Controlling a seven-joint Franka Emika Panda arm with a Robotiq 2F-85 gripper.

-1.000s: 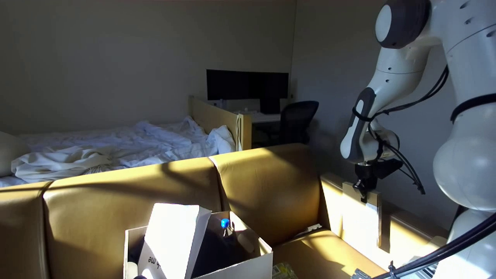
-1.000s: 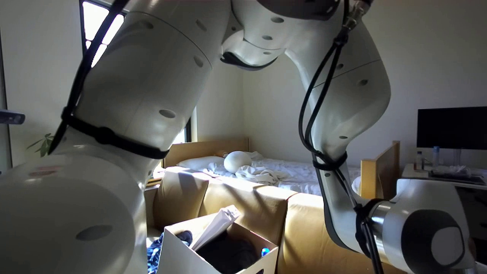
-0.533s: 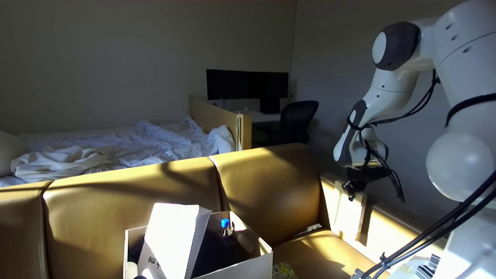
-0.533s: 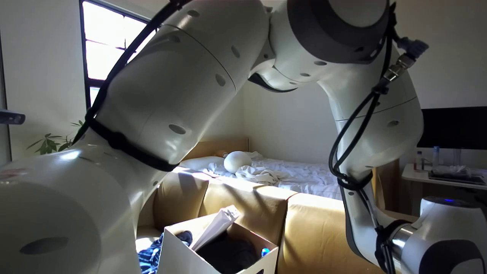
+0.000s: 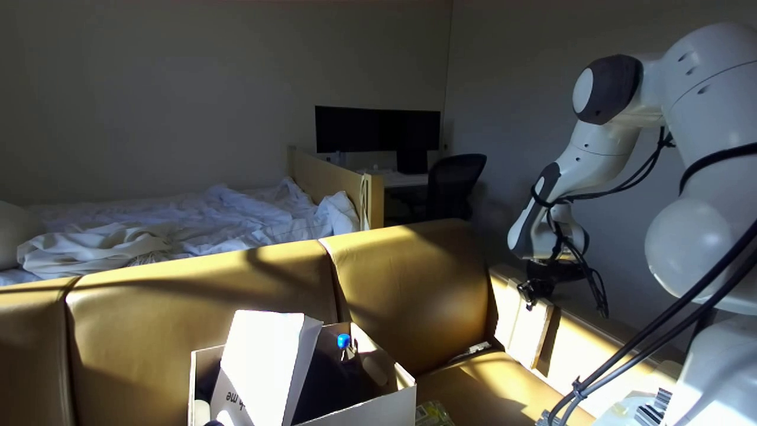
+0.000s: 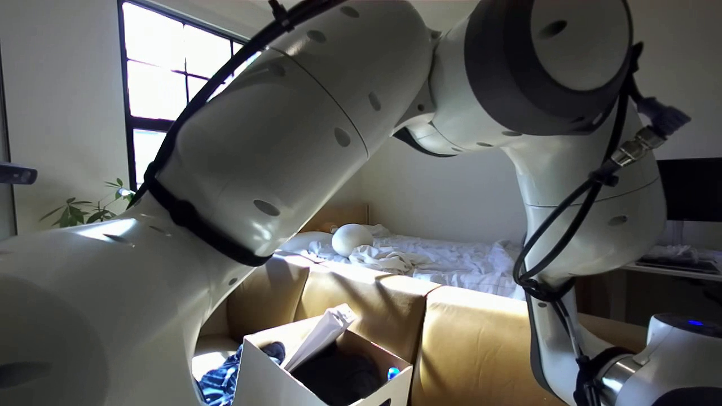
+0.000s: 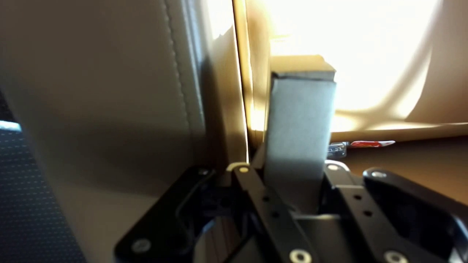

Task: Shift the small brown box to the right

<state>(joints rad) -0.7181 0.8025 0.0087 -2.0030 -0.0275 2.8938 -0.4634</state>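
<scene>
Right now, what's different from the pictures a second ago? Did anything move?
The gripper and the box it holds went left in an exterior view, toward the sofa back, and the arm's elbow came lower. Nothing was grabbed or let go. The carton and chair stayed put.

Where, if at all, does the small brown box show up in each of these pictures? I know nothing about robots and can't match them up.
In an exterior view: the small brown box is right of centre, below the middle.
In an exterior view: not in sight; the robot arm fills much of the picture.
In the wrist view: right of centre, held by the pincer.
Shared landmark: the tan sofa, in all three views.
</scene>
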